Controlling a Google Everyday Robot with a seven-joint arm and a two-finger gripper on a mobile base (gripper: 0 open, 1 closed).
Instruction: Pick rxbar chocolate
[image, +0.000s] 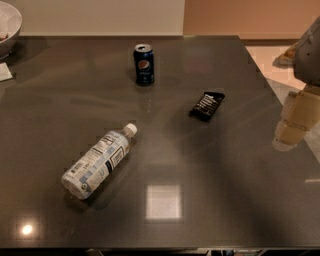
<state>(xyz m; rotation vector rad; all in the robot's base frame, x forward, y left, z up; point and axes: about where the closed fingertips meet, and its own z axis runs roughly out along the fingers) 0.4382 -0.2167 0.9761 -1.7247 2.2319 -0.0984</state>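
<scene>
The rxbar chocolate (207, 105) is a small flat black wrapper with white text lines. It lies flat on the dark grey table (210, 200), right of centre. My gripper (295, 124) hangs at the right edge of the view, above the table's right side. It is well to the right of the bar and apart from it, with nothing in it.
A blue Pepsi can (144, 64) stands upright at the back centre. A clear water bottle (98, 161) with a white label lies on its side at the front left. A white bowl (7, 27) sits at the back left corner. The table's right edge runs beside my gripper.
</scene>
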